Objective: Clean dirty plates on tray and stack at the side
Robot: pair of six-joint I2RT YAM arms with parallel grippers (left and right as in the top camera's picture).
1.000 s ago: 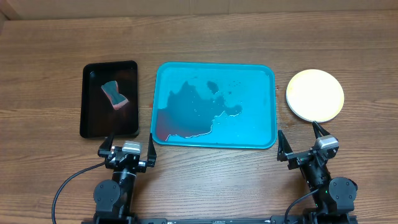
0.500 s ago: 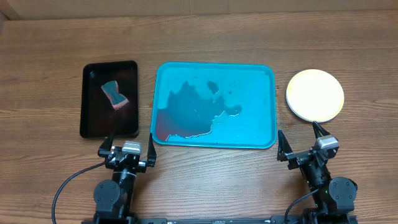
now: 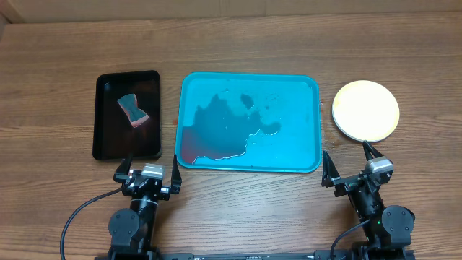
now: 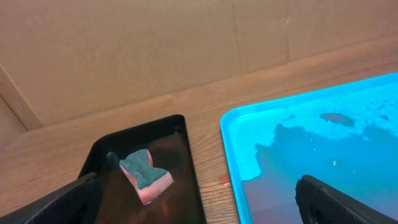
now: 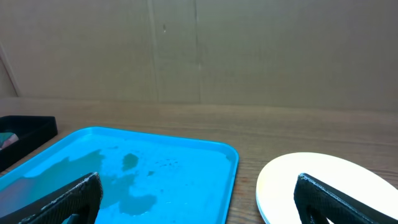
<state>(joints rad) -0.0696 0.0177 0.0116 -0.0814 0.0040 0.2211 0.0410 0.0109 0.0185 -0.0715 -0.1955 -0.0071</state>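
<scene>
The turquoise tray (image 3: 303, 94) lies mid-table with no plates on it, only water and a reddish puddle at its near left. It shows in the left wrist view (image 4: 373, 99) and the right wrist view (image 5: 186, 168). The plates (image 3: 365, 110) form a stack right of the tray, pale yellow one on top; the ones beneath are hidden. The stack also shows in the right wrist view (image 5: 292, 180). My left gripper (image 3: 150, 172) is open and empty near the front edge, below the black tray. My right gripper (image 3: 351, 167) is open and empty, just in front of the stack.
A small black tray (image 3: 108, 141) left of the turquoise tray holds a pink sponge with a green top (image 3: 132, 109), seen also in the left wrist view (image 4: 147, 175). A cardboard wall stands behind the table. A small red spot lies on the wood between the trays (image 4: 223, 180).
</scene>
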